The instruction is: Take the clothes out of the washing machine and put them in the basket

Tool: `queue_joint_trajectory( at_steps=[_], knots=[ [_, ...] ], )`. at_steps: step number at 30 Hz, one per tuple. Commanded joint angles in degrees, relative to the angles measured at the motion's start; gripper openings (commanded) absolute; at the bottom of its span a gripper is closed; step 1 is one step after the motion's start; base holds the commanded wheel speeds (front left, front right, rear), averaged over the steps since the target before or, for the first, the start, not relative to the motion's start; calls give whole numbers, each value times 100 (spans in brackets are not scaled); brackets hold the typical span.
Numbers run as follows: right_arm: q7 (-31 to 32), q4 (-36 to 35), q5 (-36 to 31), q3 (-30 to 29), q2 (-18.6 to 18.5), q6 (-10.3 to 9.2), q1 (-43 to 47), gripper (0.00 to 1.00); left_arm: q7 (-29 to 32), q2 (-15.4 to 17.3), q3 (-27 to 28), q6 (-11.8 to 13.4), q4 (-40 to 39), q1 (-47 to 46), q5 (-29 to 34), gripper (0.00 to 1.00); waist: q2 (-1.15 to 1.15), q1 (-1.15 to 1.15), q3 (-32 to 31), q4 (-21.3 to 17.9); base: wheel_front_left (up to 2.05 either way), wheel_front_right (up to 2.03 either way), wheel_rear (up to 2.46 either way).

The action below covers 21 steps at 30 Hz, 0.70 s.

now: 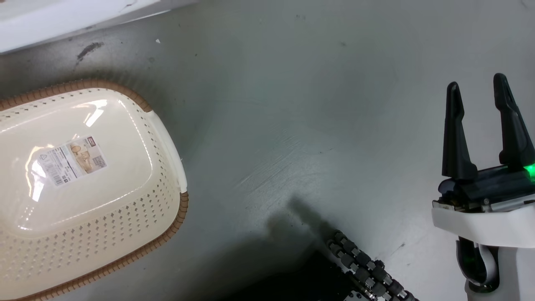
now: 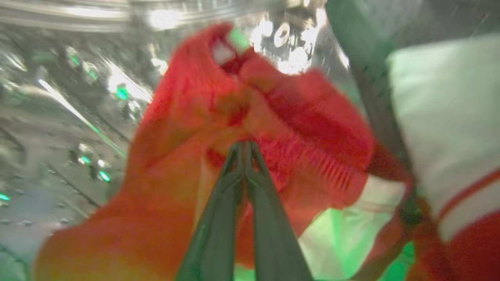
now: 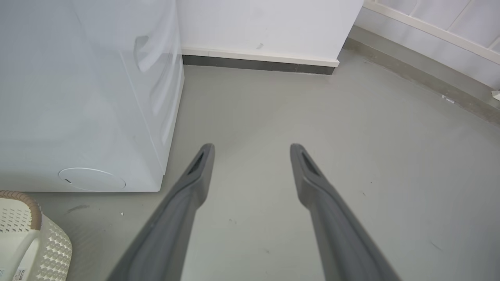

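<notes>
Inside the steel drum [image 2: 58, 128] of the washing machine [image 3: 90, 97], my left gripper [image 2: 244, 146] is shut on bright red clothes [image 2: 195, 117] with white trim; the view is blurred. A white cuff with a red stripe [image 2: 453, 128] lies at the right of that view. The cream basket [image 1: 83, 234] with a brown rim stands on the floor at the left of the head view, its inside bare but for a label sticker [image 1: 72, 160]. My right gripper [image 1: 480, 88] hangs open over the grey floor at the right, nothing between its fingers [image 3: 201, 168].
The machine's white base edge [image 1: 62, 21] runs along the top left of the head view. My wheeled base [image 1: 368, 271] shows at the bottom. A white wall with a dark skirting [image 3: 258, 64] lies beyond the machine. Open grey floor [image 1: 313, 104] spreads between the basket and my right gripper.
</notes>
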Motion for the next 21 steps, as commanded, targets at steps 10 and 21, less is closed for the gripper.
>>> queue_joint_trajectory(
  at_steps=[10,21],
  knots=[
    [-14,144,-297,-361,7,-8,-266,100,-1409,-429,-175,9,210,913,-515,0,0,0,-750,506,0,0,0],
    [-14,362,-776,-581,6,-8,-47,100,-3278,-1270,-156,13,688,2622,-1093,0,0,0,-2084,1224,0,0,0]
  ],
)
